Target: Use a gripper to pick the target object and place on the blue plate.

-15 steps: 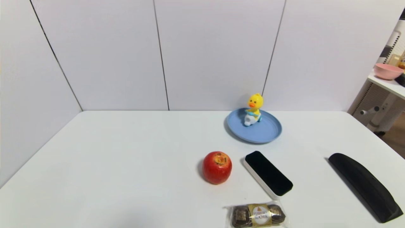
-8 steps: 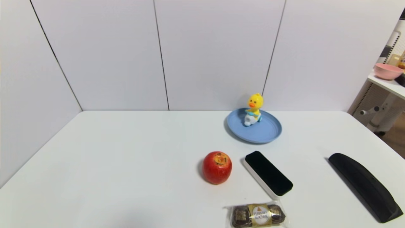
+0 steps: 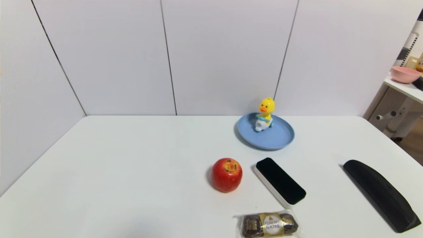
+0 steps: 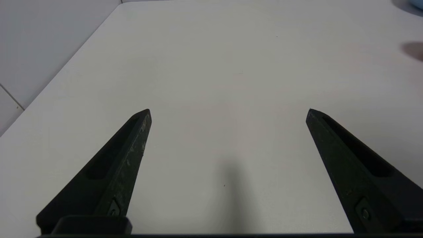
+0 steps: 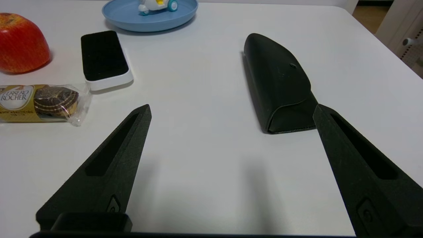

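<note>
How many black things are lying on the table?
2. A flat black-topped block with a white base lies right of the red apple; the long black case lies farther right, near the table edge.

Left hand (image 4: pixel 228 112) low over the bare tabletop (image 4: pixel 231 66), black fingers spread wide, right hand (image 5: pixel 231 110) low over the tabletop, fingers likewise spread, both holding nothing

My head camera looks down over the table (image 3: pixel 132 165); both wrist cameras skim it low, the right sharing the blue plate (image 3: pixel 277 138).
</note>
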